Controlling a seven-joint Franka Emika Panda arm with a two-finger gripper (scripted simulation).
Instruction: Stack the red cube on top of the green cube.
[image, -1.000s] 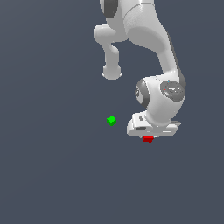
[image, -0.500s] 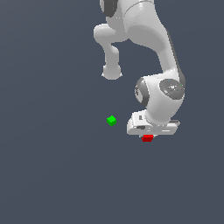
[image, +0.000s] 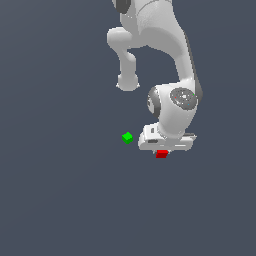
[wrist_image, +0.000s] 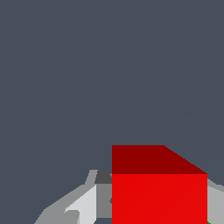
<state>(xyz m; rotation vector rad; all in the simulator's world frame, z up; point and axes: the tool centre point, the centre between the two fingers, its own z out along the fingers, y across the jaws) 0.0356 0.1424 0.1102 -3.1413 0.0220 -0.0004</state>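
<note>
seen from the wrist, the red cube (wrist_image: 159, 197) fills the near foreground, its bright front face and darker top face large in the frame, with grey and white parts of the end effector (wrist_image: 94, 199) showing beside and behind it. one finger (wrist_image: 81, 205) lies just beside the cube, and a second grey piece shows at its other side. the cube sits between them, but whether the fingers are pressed against it cannot be told from either view. a sliver of green shows at the frame's corner next to the cube, too small to identify. beyond it stretches the plain slate-grey counter (wrist_image: 109, 70).

in the exterior view, the red cube (image: 161, 154) shows just below the white end effector (image: 165, 146), touching its underside, with most of the cube in view. only small bits of the fingers show in this view. the green cube (image: 127, 137) rests on the counter (image: 60, 190) towards the exterior view's left of the end effector, near it but clearly apart, and well apart from the red cube. farther back, the white arm (image: 172, 107) bends down from its rounded wrist joint, its upper links rising out of the top of the frame.
</note>
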